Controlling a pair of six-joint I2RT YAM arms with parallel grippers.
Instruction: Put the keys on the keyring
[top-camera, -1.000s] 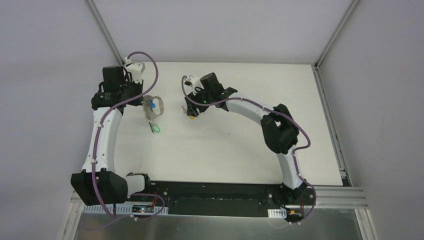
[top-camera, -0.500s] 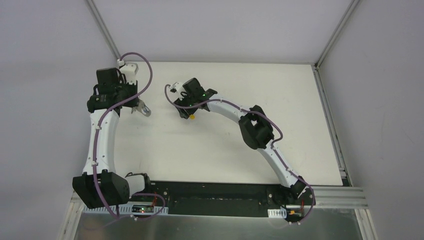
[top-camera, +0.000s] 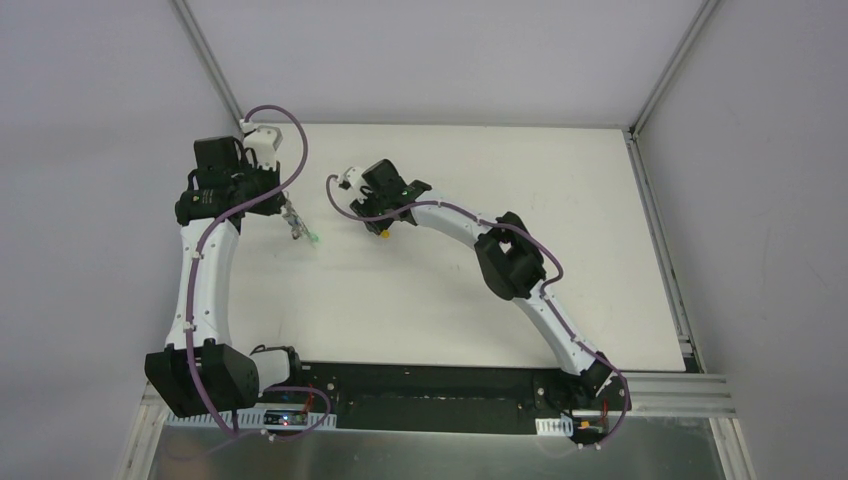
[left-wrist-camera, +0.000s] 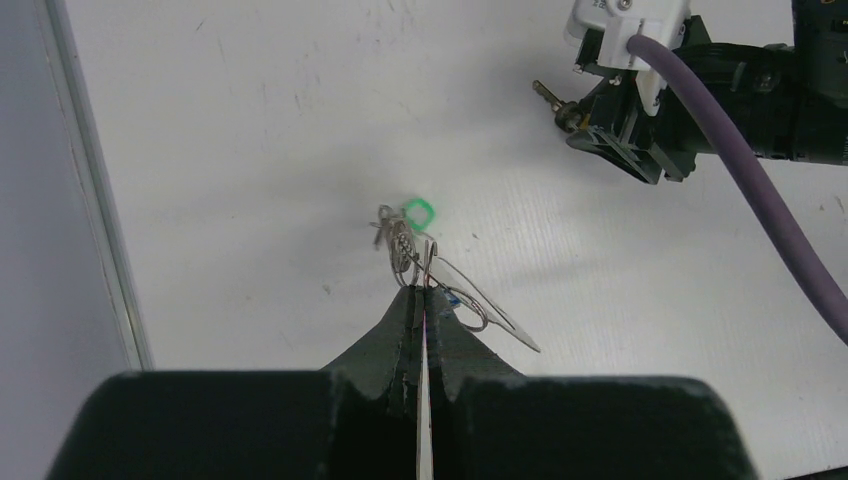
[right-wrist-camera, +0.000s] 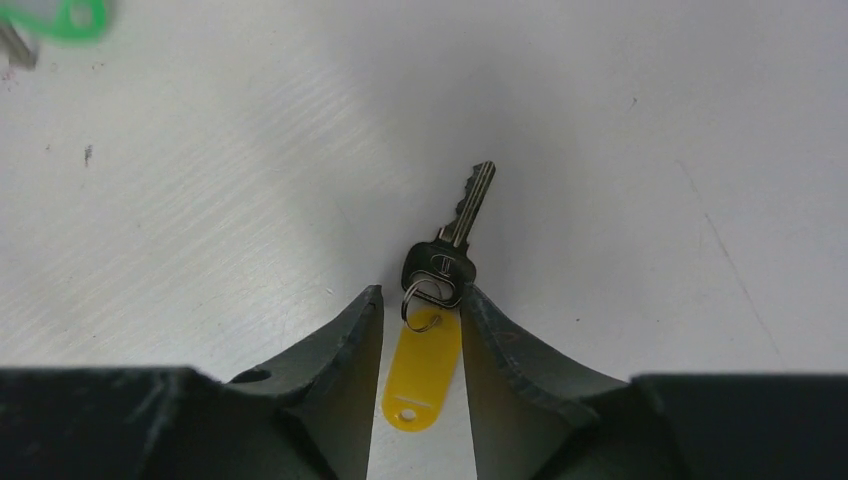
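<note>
My left hand (left-wrist-camera: 421, 290) is pinching the wire keyring (left-wrist-camera: 472, 291) shut.
Right hand (right-wrist-camera: 421, 293), half-open, straddling the flat yellow-tagged key (right-wrist-camera: 441, 268), mid-desk (right-wrist-camera: 650, 150).

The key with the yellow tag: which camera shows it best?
The right wrist view: the key with the yellow tag lies sharp and whole between the right gripper's fingers. The top external view gives only a yellow speck; the left wrist view shows just its metal tip.

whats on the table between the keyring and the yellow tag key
Nothing. In the top view only bare white table lies between the keyring, with its green key, and the yellow-tagged key.
</note>
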